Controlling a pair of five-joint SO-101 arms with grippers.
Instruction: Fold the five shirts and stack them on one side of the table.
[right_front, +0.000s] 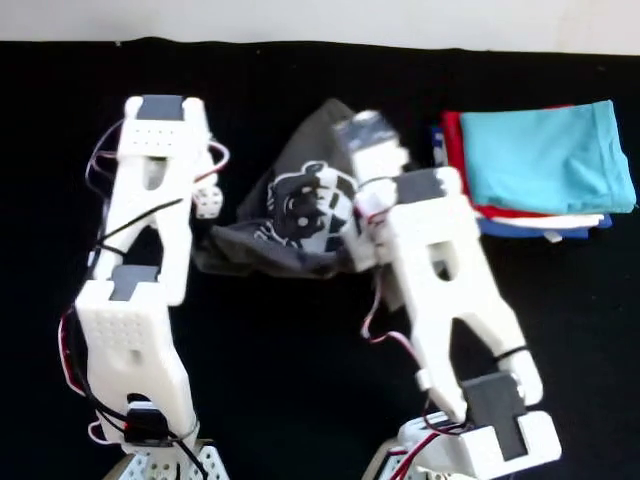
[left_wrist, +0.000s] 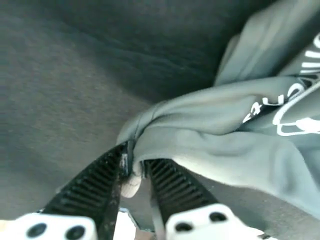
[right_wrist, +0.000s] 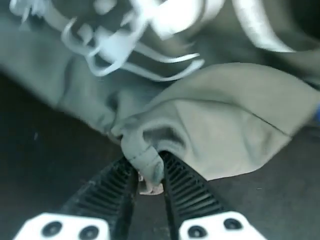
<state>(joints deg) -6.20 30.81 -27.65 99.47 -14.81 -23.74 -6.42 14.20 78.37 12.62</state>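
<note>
While the stack (right_front: 545, 160) of folded shirts, teal on top, sat at the table's (right_front: 300, 380) far right corner, my left gripper (left_wrist: 134, 167) and right gripper (right_wrist: 150, 175) each clenched an edge of the grey shirt (right_front: 300, 215), bunched mid-table toward the far edge. Folding the last shirt was in hand, I judged; next, it needed pulling flat.

White arms (right_front: 135, 330) carry black motors (right_front: 160, 107), red-black cables (right_front: 385, 338), seemingly ribbed tool fingers (left_wrist: 102, 182).
</note>
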